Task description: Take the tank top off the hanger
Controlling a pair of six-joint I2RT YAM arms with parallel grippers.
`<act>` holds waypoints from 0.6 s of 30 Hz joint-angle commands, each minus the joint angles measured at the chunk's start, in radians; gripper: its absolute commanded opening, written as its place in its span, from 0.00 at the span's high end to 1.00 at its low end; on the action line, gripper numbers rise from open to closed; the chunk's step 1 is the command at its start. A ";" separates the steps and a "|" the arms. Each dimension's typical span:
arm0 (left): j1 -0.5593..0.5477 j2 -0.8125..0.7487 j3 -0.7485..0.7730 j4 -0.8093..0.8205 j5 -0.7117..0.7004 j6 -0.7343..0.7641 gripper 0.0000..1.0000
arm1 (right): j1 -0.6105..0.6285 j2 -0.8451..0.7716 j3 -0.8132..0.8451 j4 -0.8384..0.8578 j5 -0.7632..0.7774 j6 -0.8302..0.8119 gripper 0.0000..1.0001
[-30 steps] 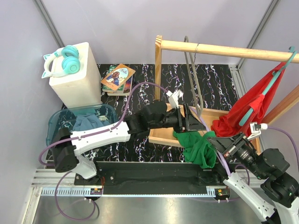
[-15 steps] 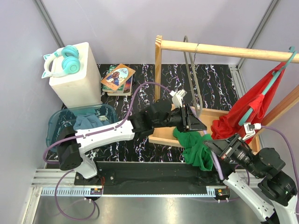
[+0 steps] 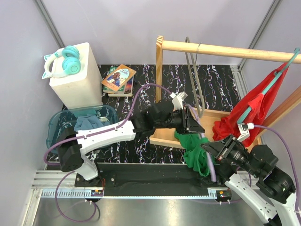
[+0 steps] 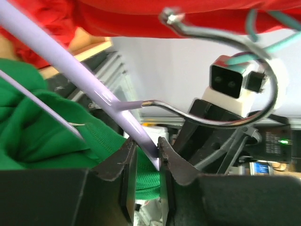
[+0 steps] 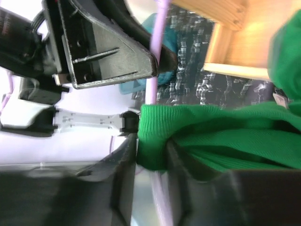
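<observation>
The left tool [image 4: 144,157] is pinching the hanger [image 4: 101,101], nearly shut; the right tool [image 5: 151,153] is gripping the top [image 5: 211,134]. Stripping it off is seemingly remaining.

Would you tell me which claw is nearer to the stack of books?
Left. The left claw is by the wooden rack, right of the stack of books; the right claw lies farther right and closer to the front.

Headphones [image 3: 63,61] sit on a box [image 3: 80,89] at the table's [image 3: 221,82] left rear. Books [image 3: 118,79] lie just right of the box, and a bin [image 3: 51,126] stands in front of it. The clothes rack [image 3: 160,70] stands right. The tank top [image 3: 200,153] and its hanger [image 4: 101,102] are at the rack's front edge, with another garment [image 3: 244,113] behind, to the right.
</observation>
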 commanded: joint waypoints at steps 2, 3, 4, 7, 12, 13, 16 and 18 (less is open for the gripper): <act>0.069 0.002 -0.003 -0.070 -0.009 0.151 1.00 | 0.002 0.051 0.062 -0.128 0.103 0.013 0.45; 0.071 0.000 -0.003 -0.082 -0.028 0.176 1.00 | 0.002 0.060 0.073 -0.152 0.129 0.015 0.31; 0.074 -0.005 0.000 -0.090 -0.038 0.189 1.00 | 0.002 0.082 0.096 -0.180 0.144 0.013 0.25; 0.081 -0.012 0.020 -0.121 -0.059 0.227 1.00 | 0.002 0.119 0.138 -0.268 0.163 -0.016 0.13; 0.084 -0.025 0.017 -0.085 -0.063 0.240 1.00 | 0.002 0.128 0.136 -0.243 0.118 -0.086 0.04; 0.084 -0.026 0.014 -0.075 -0.063 0.238 1.00 | 0.002 0.131 0.121 -0.220 0.115 -0.094 0.03; 0.084 -0.043 -0.003 -0.012 -0.075 0.240 1.00 | 0.002 0.148 0.080 -0.066 0.028 -0.138 0.03; 0.089 -0.043 -0.007 0.071 -0.074 0.234 1.00 | 0.002 0.177 0.066 -0.024 0.003 -0.161 0.07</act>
